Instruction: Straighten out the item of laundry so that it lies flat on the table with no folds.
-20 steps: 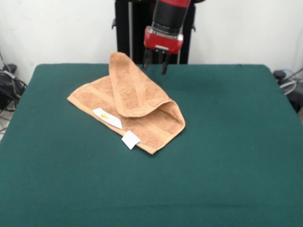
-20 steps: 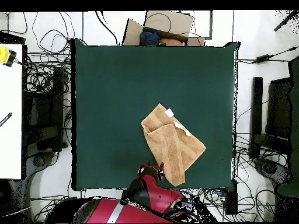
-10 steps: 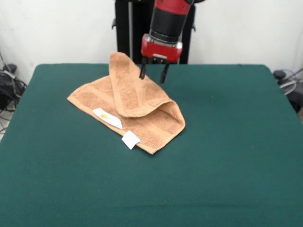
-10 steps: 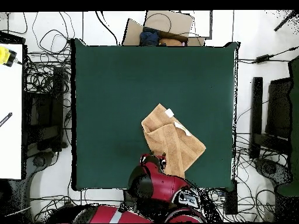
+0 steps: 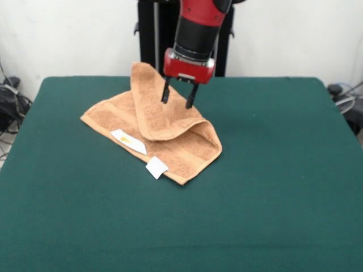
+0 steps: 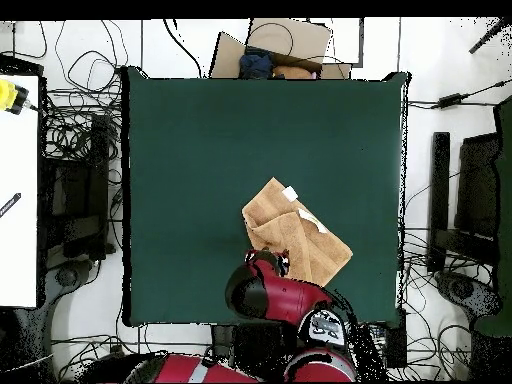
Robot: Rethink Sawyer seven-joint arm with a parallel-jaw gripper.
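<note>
The item of laundry (image 5: 153, 127) is an orange-tan towel lying folded on the dark green table (image 5: 272, 187), left of centre and toward the far side. One flap is turned over across the middle, running up to the far corner. Two white tags (image 5: 136, 148) show on the near edge. My gripper (image 5: 177, 100) hangs open just above the folded flap, its two dark fingers (image 5: 165, 93) spread over the towel's far right part. In the overhead view the towel (image 6: 300, 235) lies right of centre and the arm (image 6: 272, 295) covers its near end.
Cables, boxes and equipment (image 6: 80, 180) crowd the floor around the table in the overhead view. A white bench (image 6: 18, 190) stands at the left edge. Dark green surface (image 5: 181, 226) stretches wide in front of the towel.
My gripper has come forward from beside the towel's far part until it hangs over the folded flap. The towel has not moved.
</note>
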